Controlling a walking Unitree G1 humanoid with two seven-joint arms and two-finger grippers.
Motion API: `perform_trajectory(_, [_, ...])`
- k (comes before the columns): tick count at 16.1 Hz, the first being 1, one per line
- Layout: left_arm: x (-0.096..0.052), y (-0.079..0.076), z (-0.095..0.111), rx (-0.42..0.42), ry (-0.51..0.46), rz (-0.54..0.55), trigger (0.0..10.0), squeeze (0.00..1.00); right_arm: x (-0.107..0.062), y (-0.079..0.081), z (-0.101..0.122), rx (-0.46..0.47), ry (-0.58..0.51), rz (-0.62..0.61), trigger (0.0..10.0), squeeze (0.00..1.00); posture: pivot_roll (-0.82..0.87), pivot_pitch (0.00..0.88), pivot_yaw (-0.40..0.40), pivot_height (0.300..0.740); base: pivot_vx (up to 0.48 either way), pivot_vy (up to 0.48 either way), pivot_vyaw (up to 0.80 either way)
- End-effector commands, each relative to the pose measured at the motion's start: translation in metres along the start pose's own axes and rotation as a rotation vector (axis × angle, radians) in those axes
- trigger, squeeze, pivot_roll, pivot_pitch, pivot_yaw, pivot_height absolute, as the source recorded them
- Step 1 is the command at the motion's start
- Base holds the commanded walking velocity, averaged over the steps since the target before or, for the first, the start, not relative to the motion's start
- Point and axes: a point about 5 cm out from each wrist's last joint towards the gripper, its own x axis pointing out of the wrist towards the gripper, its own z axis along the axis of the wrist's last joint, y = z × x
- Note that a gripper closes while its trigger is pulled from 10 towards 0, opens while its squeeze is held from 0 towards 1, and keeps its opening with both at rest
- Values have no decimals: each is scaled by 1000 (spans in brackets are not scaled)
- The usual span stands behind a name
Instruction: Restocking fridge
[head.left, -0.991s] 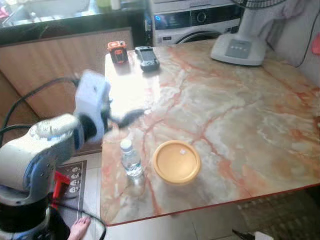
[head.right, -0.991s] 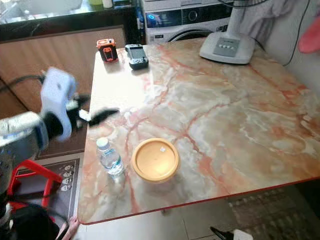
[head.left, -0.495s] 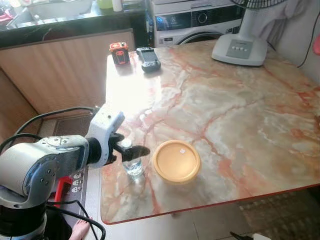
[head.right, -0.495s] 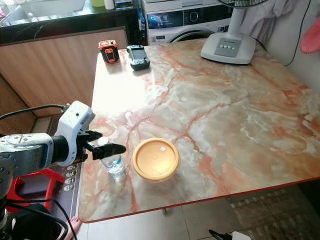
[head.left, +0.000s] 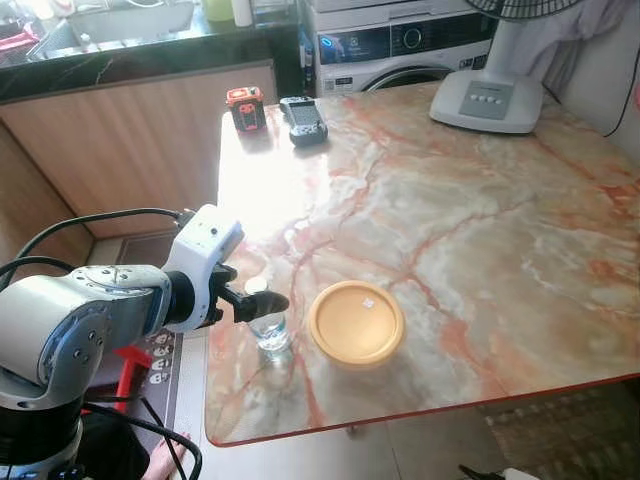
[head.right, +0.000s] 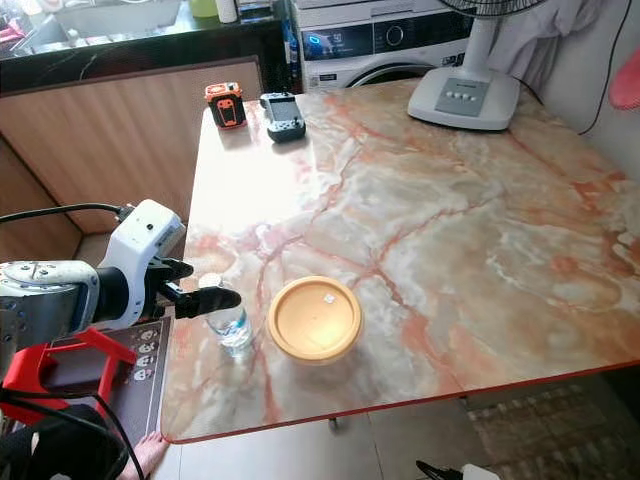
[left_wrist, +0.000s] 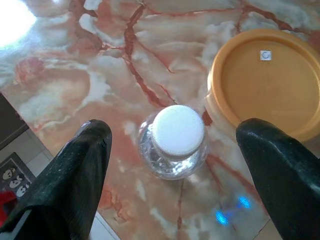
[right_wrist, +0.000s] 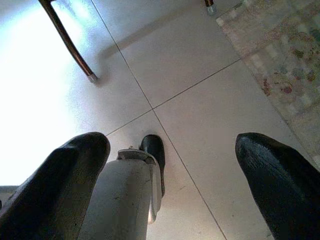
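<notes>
Left gripper (left_wrist: 172, 165) hangs right over the small water bottle (head.left: 268, 328), its two black fingers (left_wrist: 75, 170) spread wide, one on either side of the white cap (left_wrist: 178, 131), neither touching it. From the head camera the fingertips sit at the level of the bottle's top, so the cap is partly hidden behind them. That bottle stands upright at the near left corner of the marble table (head.left: 480, 230), close to the left edge.

Just to the right of the bottle, nearly touching it, is a round container with an orange lid (head.left: 356, 322), and the right-hand finger of the gripper hangs over its rim in the wrist camera. Down on the floor to the left, below the table edge, a red frame (head.right: 40, 365) and a dark patterned mat (head.right: 140, 370) show beside the arm.

Right gripper (right_wrist: 170, 175) hangs low with its fingers wide apart, looking at pale floor tiles and one of the robot's own legs.

Farther off, at the far left corner of the table, lie an orange-and-black device (head.left: 246, 107) and a dark handheld unit (head.left: 303, 119) side by side. At the far right stands the white base of a fan (head.left: 490, 100), with a washing machine (head.left: 400, 45) behind the table.
</notes>
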Motion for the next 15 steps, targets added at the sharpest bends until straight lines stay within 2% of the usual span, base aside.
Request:
perform_trajectory(1, [-1, 8, -2, -24, 8, 53, 8314, 0, -1, 1, -7, 9, 21, 0, 10000, 0, 245, 61, 81, 740, 0, 0, 0])
perform_trajectory(2, [0, 8, -2, -27, 8, 54, 6235, 0, -1, 1, -7, 13, 20, -1, 10000, 0, 245, 61, 81, 740, 0, 0, 0])
perform_trajectory(3, [1, 9, -3, -31, 8, 63, 745, 0, -1, 1, -7, 8, 21, 1, 10000, 0, 244, 63, 80, 740, 0, 0, 0])
perform_trajectory(4, [3, 11, -5, -40, 8, 74, 0, 0, -1, 1, -6, 8, 21, 1, 10000, 0, 242, 63, 79, 740, 0, 0, 0])
perform_trajectory(5, [4, 13, -5, -51, 6, 79, 9020, 0, -1, 1, -6, 9, 20, 1, 10000, 0, 237, 65, 81, 740, 0, 0, 0])
perform_trajectory(6, [5, 13, -6, -59, 2, 75, 10000, 0, -1, 1, -6, 11, 20, 0, 10000, 0, 236, 65, 80, 740, 0, 0, 0])
perform_trajectory(14, [12, 8, -4, -62, -41, 17, 10000, 0, -1, 0, -5, 8, 18, -2, 10000, 0, 223, 70, 76, 740, 0, 0, 0])
perform_trajectory(15, [13, 6, -6, -57, -35, 0, 9137, 0, -1, 0, -5, 6, 17, 0, 10000, 0, 220, 71, 76, 740, 0, 0, 0])
